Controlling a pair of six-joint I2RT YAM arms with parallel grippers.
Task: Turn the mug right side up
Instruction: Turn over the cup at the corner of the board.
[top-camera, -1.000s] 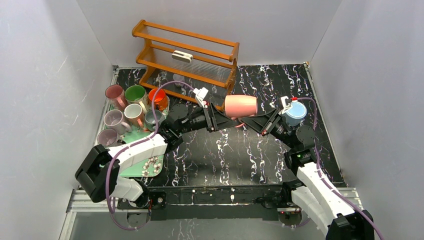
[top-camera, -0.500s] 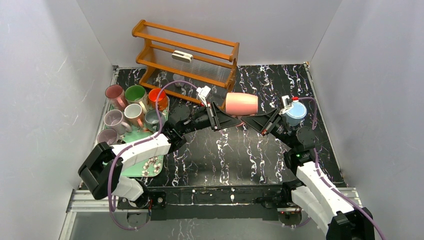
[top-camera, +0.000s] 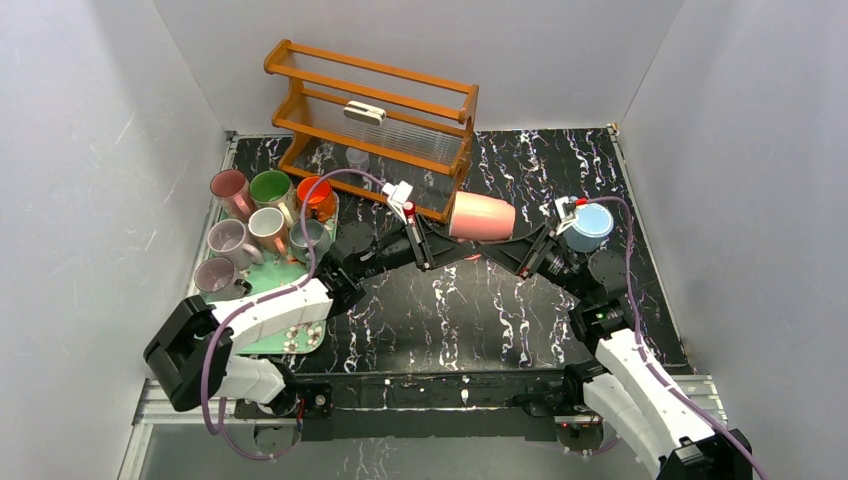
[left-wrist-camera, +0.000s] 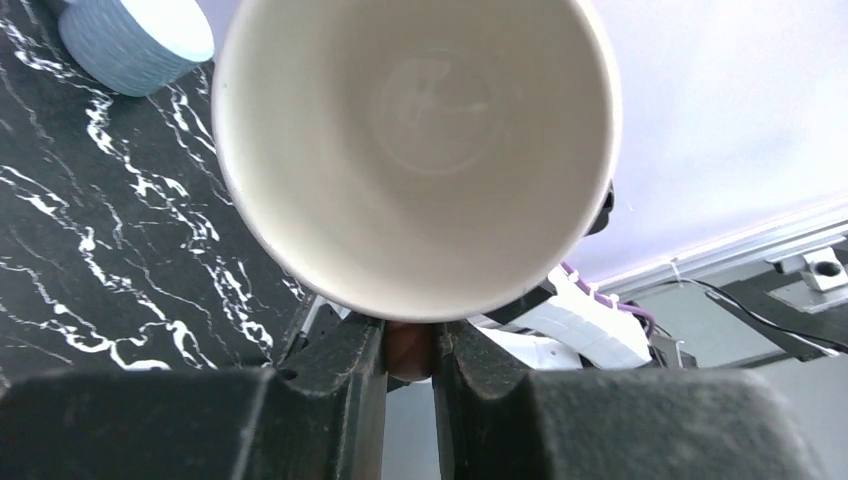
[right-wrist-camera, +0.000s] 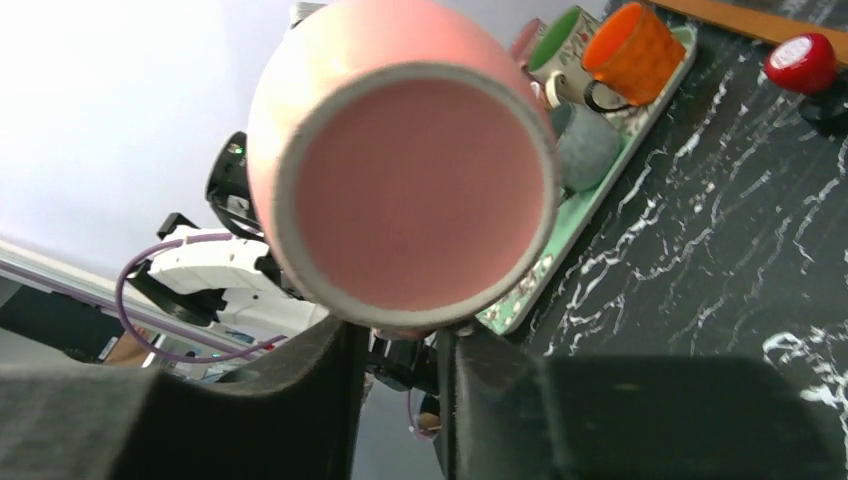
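Mug (top-camera: 482, 217) hangs on its side in the air above the table (top-camera: 480, 320), just in front of the wooden rack (top-camera: 370, 110), strung between your two arms. It is neither upside down nor upright. Its open mouth faces the left wrist camera and its flat pink base faces the right one.

What has changed in the last second is the grip. Your left gripper (left-wrist-camera: 408, 350) stood spread at the mouth end a moment ago. It has now pressed its jaws together on a small pinkish-brown part under the rim, most likely the handle. Your right gripper (right-wrist-camera: 400, 365) sits just under the base end with a narrow slit between its fingers. It looks to be starting to let go, but you cannot tell from these views whether it still pinches the mug. In the overhead view the mug has stayed in about the same place.

Read this as a handover halfway through, with the left arm about to carry the weight alone. Once the right arm is clear, you should be able to roll the left wrist until the mouth faces up. Then set the mug on the table, away from the blue cup (top-camera: 587, 226) and the tray (top-camera: 290, 335) of mugs. Watch for it swinging on so small a pinch.
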